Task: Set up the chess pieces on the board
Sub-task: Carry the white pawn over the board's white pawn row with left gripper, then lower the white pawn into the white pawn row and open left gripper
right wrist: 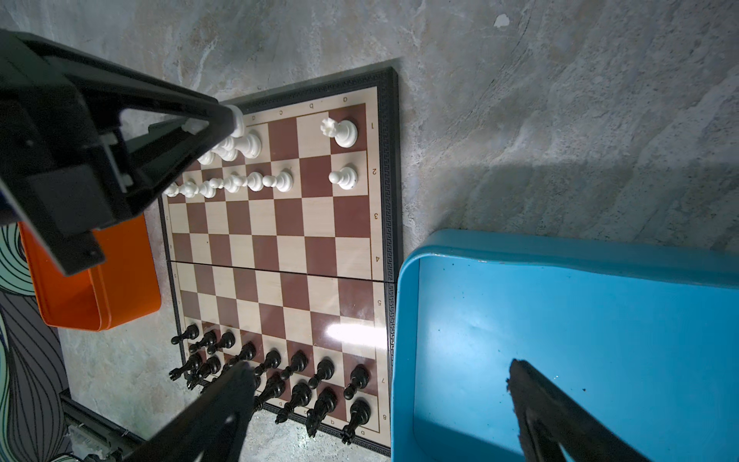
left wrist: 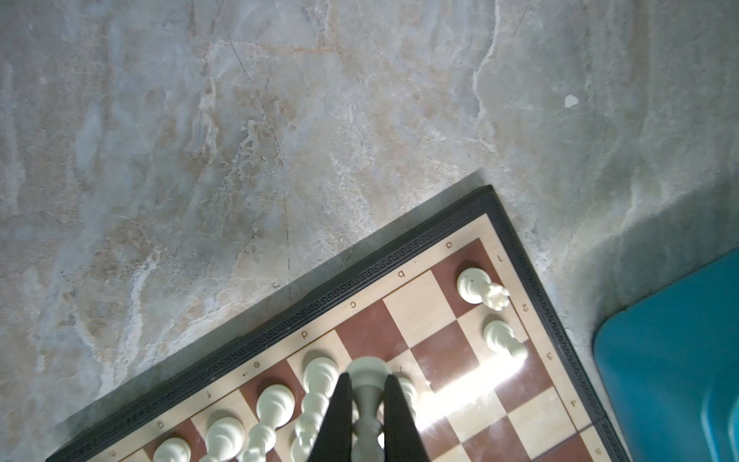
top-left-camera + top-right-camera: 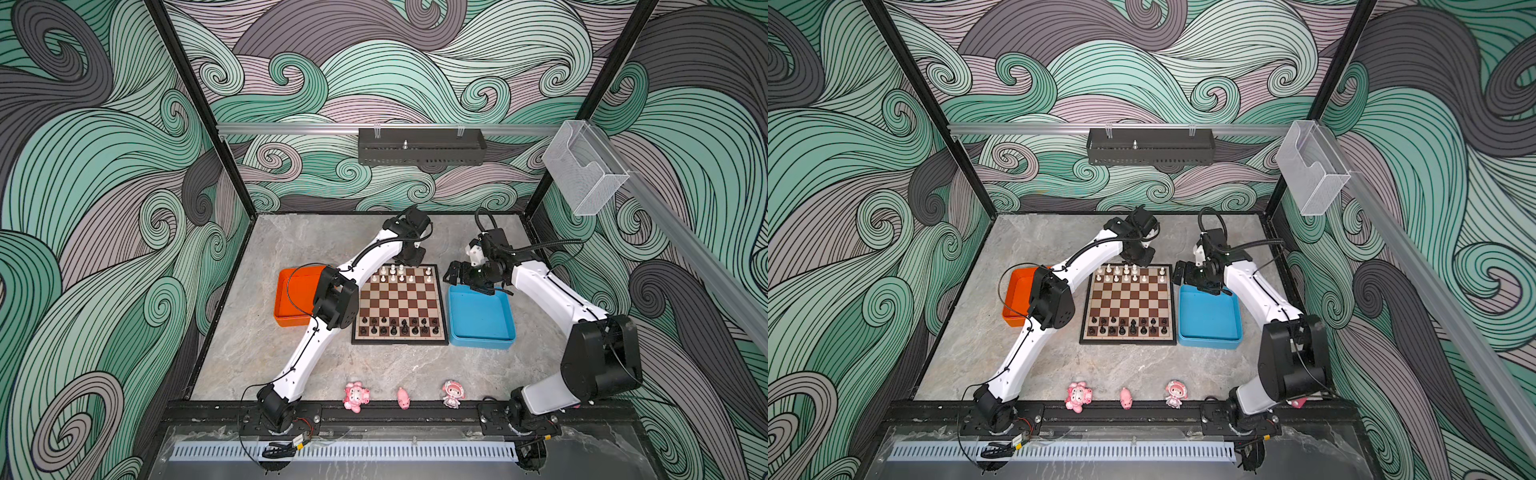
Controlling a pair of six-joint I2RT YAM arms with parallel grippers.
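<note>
Roughly late stage, as I judge it.

Orange tray (image 3: 289,299), just left of the board (image 3: 399,299): no pieces in the part the arm leaves uncovered.

Left claw (image 2: 367,378) is over the board's far edge. It is pinched narrow on one white piece (image 2: 366,400), base toward the board, above the bare squares near the board's far-right corner. Kind of piece unclear; contact with the board cannot be told.

White pieces (image 3: 392,274): the board's two far rows are partly filled. A castle (image 2: 476,288) stands on the far-right corner square, with a pawn (image 2: 502,340) in front of it. The two back-row squares beside the castle are bare, as is the square beside that pawn. The left end of those rows is crowded and half hidden, so no count.

Black pieces (image 3: 399,326): both near rows look full.

Right claw (image 1: 380,370) is spread wide and holds nothing, hovering just off the board's far-right corner.

Blue tray (image 3: 478,343), just right of the board: no pieces in it.

Judgement: black is done; white lacks a few, with one in hand.
</note>
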